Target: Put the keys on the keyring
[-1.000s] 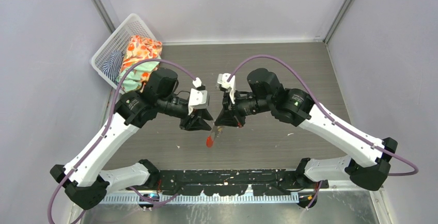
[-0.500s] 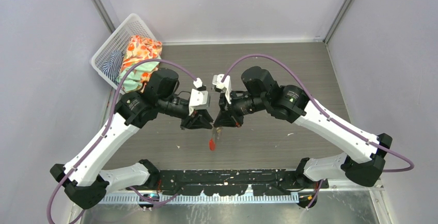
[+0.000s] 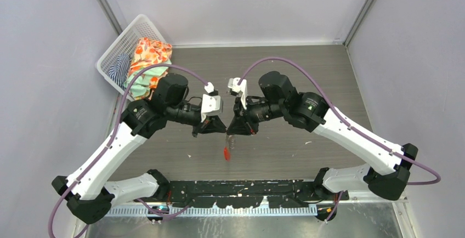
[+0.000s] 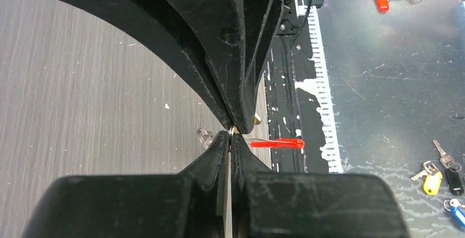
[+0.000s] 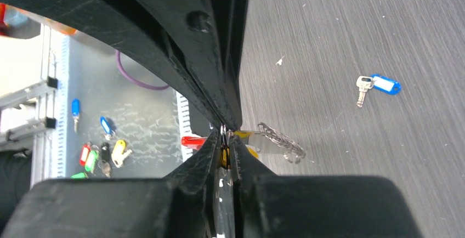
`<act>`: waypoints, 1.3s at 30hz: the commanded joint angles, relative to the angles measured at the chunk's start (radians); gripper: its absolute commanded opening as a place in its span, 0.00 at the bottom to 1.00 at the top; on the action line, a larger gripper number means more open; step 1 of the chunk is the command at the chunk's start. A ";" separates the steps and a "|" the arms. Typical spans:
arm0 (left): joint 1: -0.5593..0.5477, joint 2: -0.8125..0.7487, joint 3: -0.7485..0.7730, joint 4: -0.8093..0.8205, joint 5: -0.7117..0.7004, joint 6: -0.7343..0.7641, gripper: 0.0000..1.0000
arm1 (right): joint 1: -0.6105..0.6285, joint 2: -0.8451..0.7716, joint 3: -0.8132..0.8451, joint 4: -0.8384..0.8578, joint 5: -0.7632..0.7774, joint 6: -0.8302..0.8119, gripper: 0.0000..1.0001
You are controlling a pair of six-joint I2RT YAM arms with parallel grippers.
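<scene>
My left gripper (image 3: 221, 130) and right gripper (image 3: 231, 131) meet tip to tip above the middle of the table. In the left wrist view the left gripper (image 4: 230, 138) is shut on the thin metal ring of the keyring; its red oval tag (image 4: 277, 143) sticks out to the right and its chain (image 4: 204, 137) to the left. In the right wrist view the right gripper (image 5: 225, 140) is just opening on the yellow-orange key (image 5: 224, 156), pressed against the ring. The red tag (image 3: 226, 153) hangs below both grippers. The blue key (image 5: 378, 86) lies apart on the table.
A white basket (image 3: 127, 36) with patterned cloths stands at the back left. A black rail (image 3: 247, 188) runs along the near table edge. Several spare tagged keys (image 4: 438, 172) lie on the lower surface beyond it, also seen in the right wrist view (image 5: 104, 153).
The right gripper has started to open, close to the left gripper. The red tag has swung a little and hangs slightly lower and to the right.
</scene>
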 commanded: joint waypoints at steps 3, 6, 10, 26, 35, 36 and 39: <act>-0.006 -0.078 -0.062 0.211 -0.053 -0.148 0.00 | -0.076 -0.150 -0.136 0.261 -0.048 0.201 0.25; -0.006 -0.093 -0.082 0.252 -0.045 -0.187 0.00 | -0.106 -0.198 -0.198 0.349 -0.071 0.282 0.28; -0.006 -0.091 -0.081 0.274 -0.046 -0.213 0.00 | -0.115 -0.213 -0.245 0.416 -0.095 0.335 0.29; -0.006 -0.112 -0.096 0.282 -0.058 -0.225 0.00 | -0.126 -0.254 -0.314 0.467 -0.106 0.387 0.09; -0.006 -0.126 -0.105 0.314 -0.072 -0.240 0.00 | -0.127 -0.258 -0.344 0.469 -0.105 0.402 0.04; -0.006 -0.127 -0.107 0.320 -0.073 -0.243 0.00 | -0.127 -0.257 -0.348 0.472 -0.108 0.405 0.04; -0.006 -0.129 -0.109 0.342 -0.069 -0.256 0.00 | -0.127 -0.254 -0.361 0.480 -0.104 0.418 0.04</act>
